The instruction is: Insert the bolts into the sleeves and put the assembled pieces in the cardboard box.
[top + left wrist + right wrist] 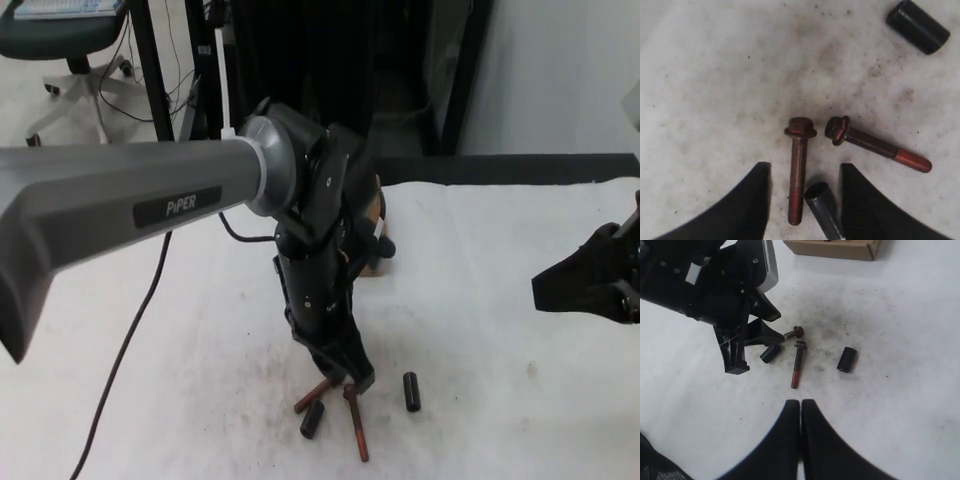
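Note:
Two rusty red bolts lie on the white bench. One bolt (799, 170) lies between the fingers of my open left gripper (805, 200), which hangs low over the parts. The other bolt (875, 145) lies just outside it. A black sleeve (822, 210) lies beside the first bolt's threaded end, close to one finger (865, 205). A second sleeve (917, 25) lies farther off, apart from the rest. My right gripper (800, 430) is shut and empty, held back at the bench's right side (545, 285). The cardboard box (832, 247) stands at the back, partly hidden by the left arm in the high view.
The left arm's long grey link (120, 210) crosses the near left of the high view. A black cable (130, 340) trails over the bench at the left. The white cover is stained around the parts. Open bench lies between the two grippers.

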### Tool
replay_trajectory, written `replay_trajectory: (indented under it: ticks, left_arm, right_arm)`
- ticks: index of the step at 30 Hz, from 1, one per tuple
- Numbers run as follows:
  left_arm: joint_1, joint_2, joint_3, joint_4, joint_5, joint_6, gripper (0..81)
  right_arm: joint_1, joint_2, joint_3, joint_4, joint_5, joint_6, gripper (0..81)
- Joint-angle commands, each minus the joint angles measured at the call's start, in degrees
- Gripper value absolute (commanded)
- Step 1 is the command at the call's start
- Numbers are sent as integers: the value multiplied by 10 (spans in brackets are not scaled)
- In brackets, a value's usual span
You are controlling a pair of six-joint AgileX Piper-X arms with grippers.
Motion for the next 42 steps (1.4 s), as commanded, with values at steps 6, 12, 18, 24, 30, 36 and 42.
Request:
replay_trajectory:
  ticks: [6,12,18,24,30,36,42]
  left_arm:
    - [0,8,-5,17,4,17,409]
    - [-1,26,-5,12,4,17,409]
    - [-2,31,-5,-13,-24,17,409]
    - [-2,33,-5,-20,-39,17,409]
    - [-2,33,-5,-43,-39,41,409]
    - [-2,33,-5,-61,-39,41,409]
    - [-2,33,-5,-41,-34,41,409]
  right_arm:
    - [-3,-5,0,2,-8,-5,8]
    - [-3,-5,0,2,-8,-5,8]
    - [-3,-5,0,2,-8,-5,8]
    - [-3,-5,0,2,-8,-5,8]
    - [-3,-5,0,2,-9,-5,8]
    - [-3,-5,0,2,-9,-5,8]
    - [-3,-5,0,2,-9,-10,8]
